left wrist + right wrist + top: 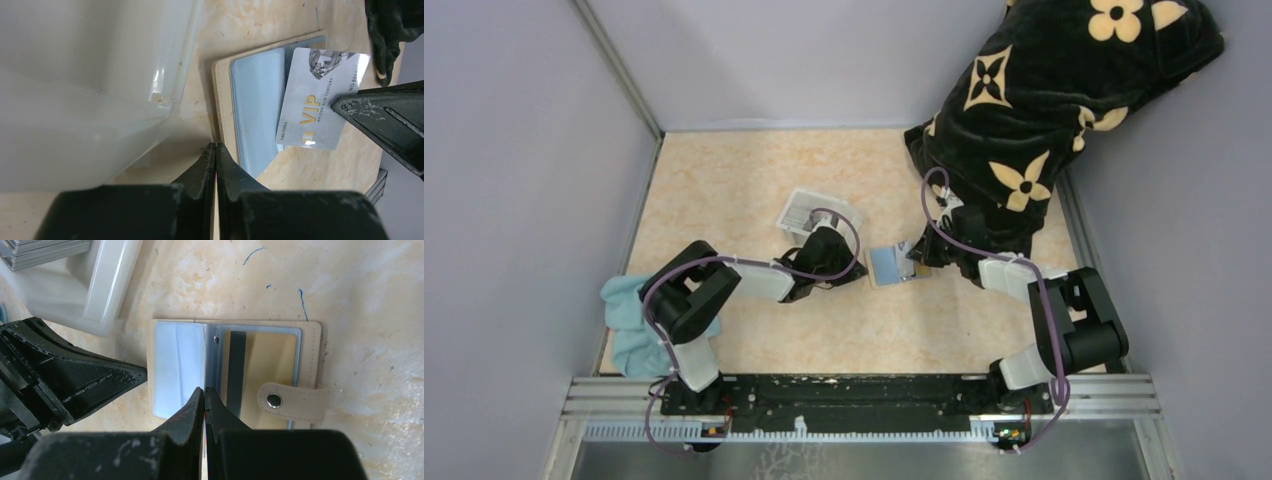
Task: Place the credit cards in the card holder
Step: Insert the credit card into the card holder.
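Nearest each wrist lens, the left claw [216, 150] and the right claw [205, 392] filled the lower frames. Largest in the top view, a black flowered blanket [1054, 100] was heaped at upper right, apart from the work. The tray [814, 212] stood just above centre. A stack of cards [45, 252] showed in it at upper left of the right wrist view, probably the supply. A blue cloth [629, 320] lay bunched at lower left. The holder [890, 265] lay opened flat at the centre of the surface [724, 180], sleeves up, so cards could slide in. A gold card [262, 370] sat behind a sleeve in its right half. The left claw was clenched, tips at the holder's tan rim, seemingly steadying it; whether it pinched anything could not be told. The right claw was clamped on the edge of a silvery VIP card [315, 100], tilted over the sleeves.
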Robot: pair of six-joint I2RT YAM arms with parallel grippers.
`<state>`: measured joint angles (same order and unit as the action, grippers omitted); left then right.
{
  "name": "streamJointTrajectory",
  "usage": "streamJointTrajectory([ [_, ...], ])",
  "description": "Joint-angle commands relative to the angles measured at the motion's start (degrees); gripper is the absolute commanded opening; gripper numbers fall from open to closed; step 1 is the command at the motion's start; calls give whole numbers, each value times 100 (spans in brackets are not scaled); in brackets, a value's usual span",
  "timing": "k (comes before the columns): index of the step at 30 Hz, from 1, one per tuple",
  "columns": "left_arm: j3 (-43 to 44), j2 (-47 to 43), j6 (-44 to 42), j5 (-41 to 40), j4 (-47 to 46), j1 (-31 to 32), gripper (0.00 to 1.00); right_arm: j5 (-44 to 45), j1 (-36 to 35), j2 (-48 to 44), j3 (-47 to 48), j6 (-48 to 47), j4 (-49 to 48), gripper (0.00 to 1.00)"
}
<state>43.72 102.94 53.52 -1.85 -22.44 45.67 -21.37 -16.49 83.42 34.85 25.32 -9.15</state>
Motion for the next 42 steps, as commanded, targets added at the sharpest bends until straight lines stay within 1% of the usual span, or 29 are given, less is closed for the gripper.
streamJointTrajectory([
  [1, 64, 304, -259, -162, 651, 21, 7, -126, -49, 72, -109, 53, -153, 0],
  [9, 141, 330, -279, -245, 923, 21, 6, -65, -47, 223, -97, 96, -82, 0],
  [15, 0, 279, -195, -265, 892, 21, 6, 565, -41, -71, 4, 26, 410, 0],
  [21, -66, 275, -115, -257, 883, 21, 5, 873, -47, -421, -13, 63, 597, 0],
  [26, -97, 275, -81, -197, 817, 29, 5, 792, -45, -342, -12, 67, 631, 0],
  [42, 58, 395, -153, -85, 780, 156, 5, 527, -48, 227, -200, 240, 327, 0],
])
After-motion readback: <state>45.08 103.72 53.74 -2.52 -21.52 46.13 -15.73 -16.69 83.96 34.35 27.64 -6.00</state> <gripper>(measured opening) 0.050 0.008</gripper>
